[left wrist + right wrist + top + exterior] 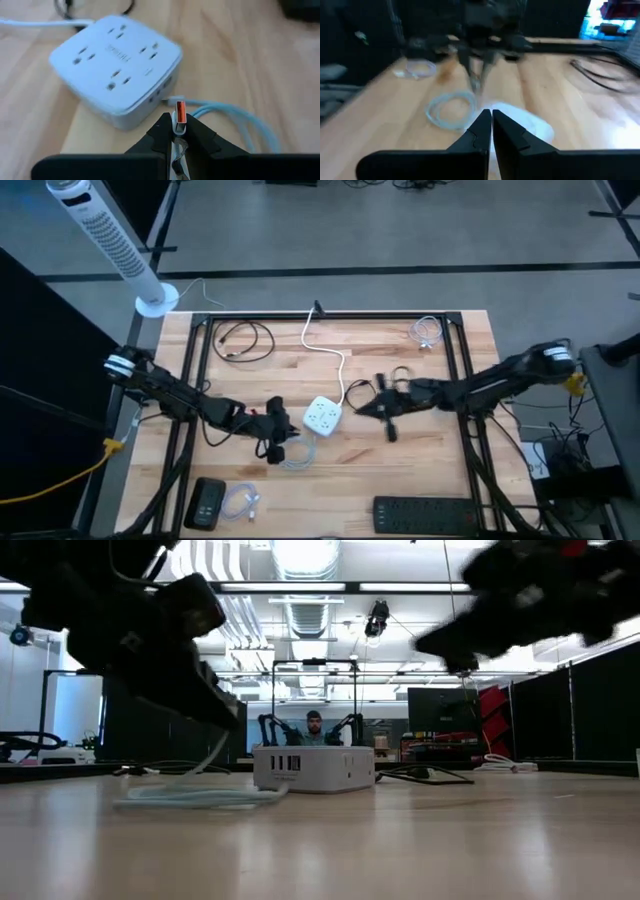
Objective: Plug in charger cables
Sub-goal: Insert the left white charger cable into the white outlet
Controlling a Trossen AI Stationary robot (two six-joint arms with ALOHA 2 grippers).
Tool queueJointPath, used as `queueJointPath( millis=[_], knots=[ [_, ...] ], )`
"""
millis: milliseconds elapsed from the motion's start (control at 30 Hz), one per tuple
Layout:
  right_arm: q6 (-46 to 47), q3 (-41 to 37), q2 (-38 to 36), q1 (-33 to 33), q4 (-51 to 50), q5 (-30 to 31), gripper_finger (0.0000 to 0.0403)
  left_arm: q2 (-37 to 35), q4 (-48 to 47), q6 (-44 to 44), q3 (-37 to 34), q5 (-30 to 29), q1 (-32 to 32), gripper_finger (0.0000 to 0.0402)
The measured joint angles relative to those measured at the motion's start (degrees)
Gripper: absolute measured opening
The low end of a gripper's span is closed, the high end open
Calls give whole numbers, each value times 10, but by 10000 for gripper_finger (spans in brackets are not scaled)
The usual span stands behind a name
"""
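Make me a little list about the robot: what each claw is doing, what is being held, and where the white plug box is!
left gripper: shut on the plug of a pale blue cable, pointing at the white socket cube
right gripper: shut, holding nothing, hovering on the other side of the cube
white socket cube: middle of the table, between both grippers
plugged in yet: no, the plug sits just short of the cube's side

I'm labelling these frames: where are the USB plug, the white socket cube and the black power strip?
USB plug (pixel 181 112): left wrist view, orange tongue.
white socket cube (pixel 322 416): high view, top face.
black power strip (pixel 430 514): high view, middle of body.
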Motion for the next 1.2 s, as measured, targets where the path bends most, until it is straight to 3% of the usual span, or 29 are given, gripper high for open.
queueJointPath(
  millis=[200,400,1000,1200],
  knots=[
    [0,93,107,5,-71,5,0,9,8,-4,0,-12,-1,21],
    [11,166,189,15,-67,-2,0,40,47,3,0,-20,1,21],
    [22,301,311,34,-65,0,0,112,112,67,17,-20,3,21],
    [-1,356,343,34,-124,10,0,108,119,74,16,-21,2,21]
  ],
)
